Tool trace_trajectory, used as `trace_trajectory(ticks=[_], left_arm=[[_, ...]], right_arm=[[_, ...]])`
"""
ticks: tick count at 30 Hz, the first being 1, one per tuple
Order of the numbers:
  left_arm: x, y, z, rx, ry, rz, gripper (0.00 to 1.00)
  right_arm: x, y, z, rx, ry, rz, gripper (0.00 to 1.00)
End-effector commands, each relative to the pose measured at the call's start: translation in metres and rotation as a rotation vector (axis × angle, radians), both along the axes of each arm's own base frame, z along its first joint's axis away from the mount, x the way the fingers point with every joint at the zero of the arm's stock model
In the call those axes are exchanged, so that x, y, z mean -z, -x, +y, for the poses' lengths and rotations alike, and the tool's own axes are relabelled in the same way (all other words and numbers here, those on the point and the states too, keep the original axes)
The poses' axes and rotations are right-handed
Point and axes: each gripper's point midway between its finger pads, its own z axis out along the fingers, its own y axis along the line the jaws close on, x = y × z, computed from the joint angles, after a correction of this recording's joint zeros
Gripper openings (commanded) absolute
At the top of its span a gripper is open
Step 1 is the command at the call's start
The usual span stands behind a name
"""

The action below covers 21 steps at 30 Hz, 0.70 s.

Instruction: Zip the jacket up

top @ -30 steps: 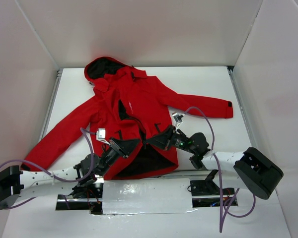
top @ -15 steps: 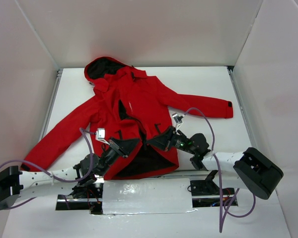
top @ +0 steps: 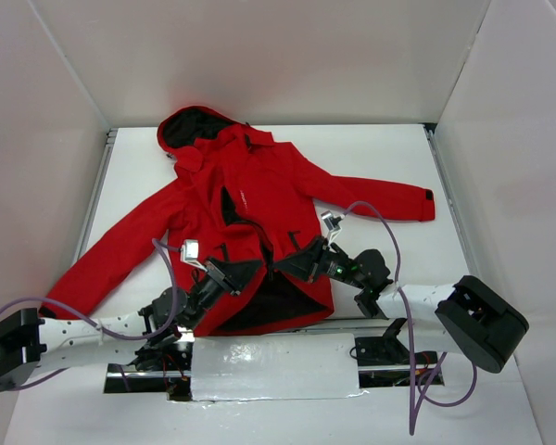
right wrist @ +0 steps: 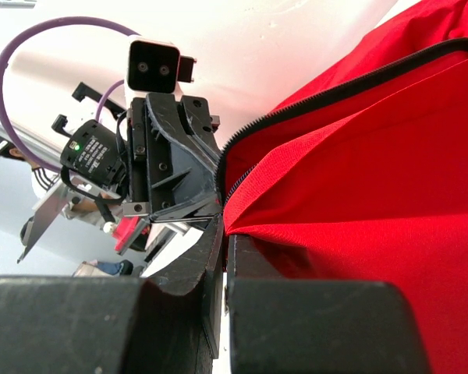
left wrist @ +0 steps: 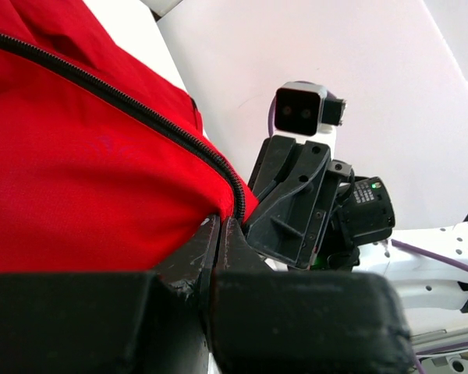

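Both pincers are clenched on the jacket (top: 246,199), which lies spread across the frame's middle. The left gripper (top: 252,268) and right gripper (top: 289,265) each pinch a lower front edge beside the zipper (left wrist: 132,105). The likely risk (the grips look thin) is fabric slipping out, leaving the zipper ends misaligned.

Arms (top: 83,329): white tubes, black joints.
Joint housings (top: 482,323): black, rounded.
Cables (right wrist: 58,26): purple, one per arm.
Left gripper (top: 257,265), right gripper (top: 284,266): black, scuffed.
Wrist cameras (left wrist: 303,111): white boxes, two lenses.
Wrist light (left wrist: 372,185): green.

Red jacket (top: 213,209), black zipper (left wrist: 125,100), dark lining (top: 273,298), white table (top: 371,153)
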Motion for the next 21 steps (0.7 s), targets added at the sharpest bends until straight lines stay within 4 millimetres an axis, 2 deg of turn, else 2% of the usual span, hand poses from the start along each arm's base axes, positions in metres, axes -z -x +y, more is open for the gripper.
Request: trace_trajectory(ticks=[1, 21], left_arm=[[-0.0331, 0.0016, -0.0035, 0.017, 0.095, -0.040, 0.00], [-0.0300, 0.0052, -0.0052, 0.040, 0.100, -0.038, 0.00]], right_arm=[[-0.0466, 0.0068, -0.0063, -0.002, -0.135, -0.171, 0.00], [-0.0497, -0.0001, -0.0067, 0.037, -0.123, -0.171, 0.00]])
